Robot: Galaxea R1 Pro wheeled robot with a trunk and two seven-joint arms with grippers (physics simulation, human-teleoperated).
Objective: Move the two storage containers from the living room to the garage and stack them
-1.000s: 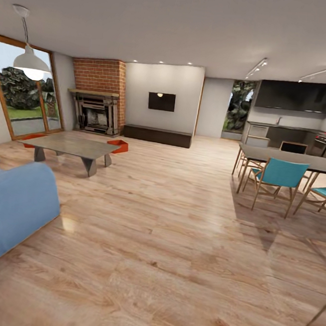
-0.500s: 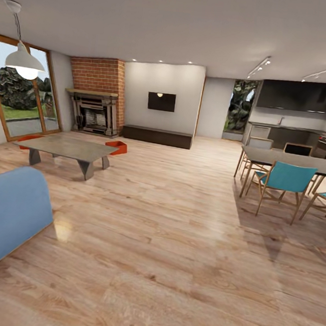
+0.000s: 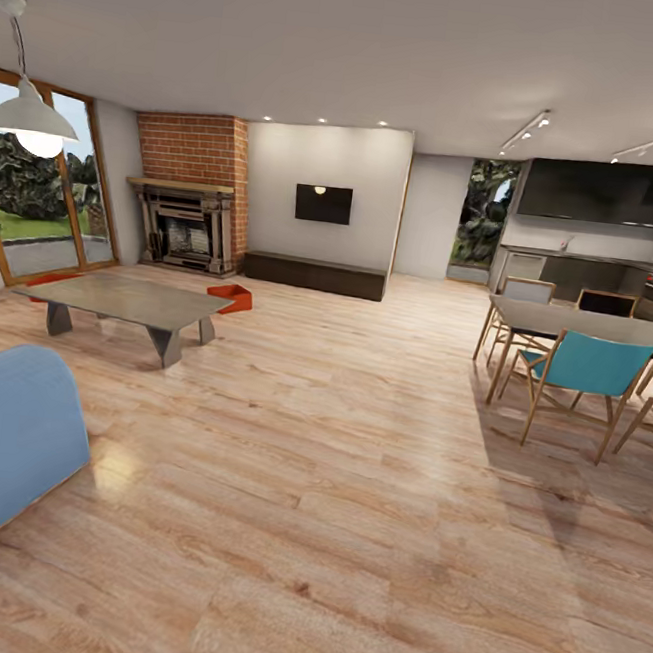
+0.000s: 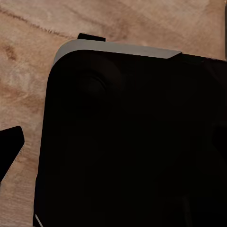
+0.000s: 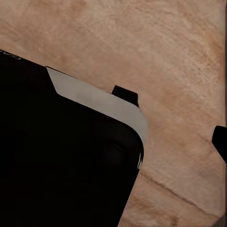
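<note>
1. Head view is showing the living room – wood-plank floor [image 3: 330, 488], brick fireplace [image 3: 188, 191], blue sofa [image 3: 2, 443] at near left, glass doors [image 3: 39, 196] at far left.
2. One bin [image 3: 231, 297] is sitting on the floor just beyond the coffee table [image 3: 128, 301], in front of the fireplace. A second bin [image 3: 48, 276] is peeking out behind the table's far-left end, mostly hidden.
3. Dining table [image 3: 598, 330] and teal chair [image 3: 587, 379] are standing at right.
4. Wrist views are showing a dark robot body over wood planks – left and right end effector state: cannot tell.
</note>
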